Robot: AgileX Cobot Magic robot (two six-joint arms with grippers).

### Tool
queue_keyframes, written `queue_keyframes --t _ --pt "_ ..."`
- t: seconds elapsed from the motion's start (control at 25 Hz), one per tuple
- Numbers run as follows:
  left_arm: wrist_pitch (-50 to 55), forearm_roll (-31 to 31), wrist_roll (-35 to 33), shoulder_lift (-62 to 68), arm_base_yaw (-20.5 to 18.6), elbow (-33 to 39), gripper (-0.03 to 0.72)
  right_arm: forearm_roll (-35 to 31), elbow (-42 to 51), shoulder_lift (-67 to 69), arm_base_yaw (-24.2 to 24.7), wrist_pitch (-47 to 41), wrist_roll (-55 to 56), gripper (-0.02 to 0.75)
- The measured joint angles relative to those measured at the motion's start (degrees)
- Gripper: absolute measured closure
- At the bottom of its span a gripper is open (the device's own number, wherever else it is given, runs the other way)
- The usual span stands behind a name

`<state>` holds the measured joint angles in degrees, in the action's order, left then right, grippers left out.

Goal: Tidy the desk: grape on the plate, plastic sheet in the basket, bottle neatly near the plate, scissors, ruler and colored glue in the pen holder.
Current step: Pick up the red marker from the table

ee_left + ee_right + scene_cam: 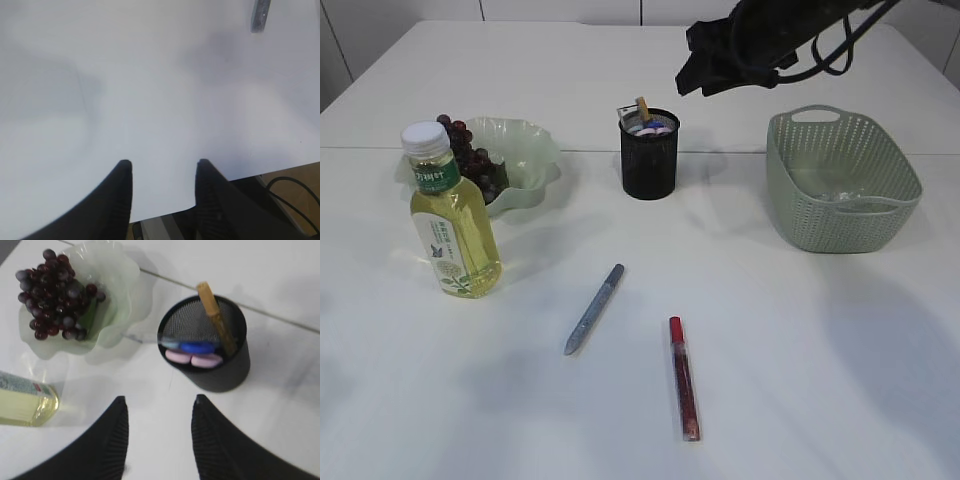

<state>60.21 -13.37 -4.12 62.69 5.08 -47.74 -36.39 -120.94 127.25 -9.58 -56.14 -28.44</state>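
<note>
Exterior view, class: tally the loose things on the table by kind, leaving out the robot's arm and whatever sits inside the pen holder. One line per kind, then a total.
Bottle: 1
Plate: 1
Grape bunch: 1
Pen holder: 1
Basket: 1
Glue pens: 2, one grey-blue, one red
Total: 7

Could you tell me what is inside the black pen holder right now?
The pen holder holds a wooden ruler leaning on the rim, pink scissor handles and a blue item above them. Their lower parts are hidden by the mesh wall.
</note>
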Motion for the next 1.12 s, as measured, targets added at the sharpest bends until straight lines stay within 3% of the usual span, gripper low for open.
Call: queue_keyframes --t 0.16,0.36,0.84,1.12 --pt "0.00 0.00 0.00 0.00 0.00 0.00 0.380 13.18 0.00 -4.11 -2.55 -6.91 13.19 0.394" --pt "0.90 -1.03 0.00 0.00 0.00 0.00 0.380 22.45 0.90 -7.24 -6.74 -12.70 21.31 0.393" --pt "1.69 -1.15 -0.41 0.00 0.00 0.00 0.380 31.58 19.57 -14.19 -20.10 -14.64 34.19 0.394" --pt "1.69 -1.15 -0.41 0.00 0.00 0.00 0.380 32.13 30.98 -14.44 -25.84 -13.00 40.73 0.393"
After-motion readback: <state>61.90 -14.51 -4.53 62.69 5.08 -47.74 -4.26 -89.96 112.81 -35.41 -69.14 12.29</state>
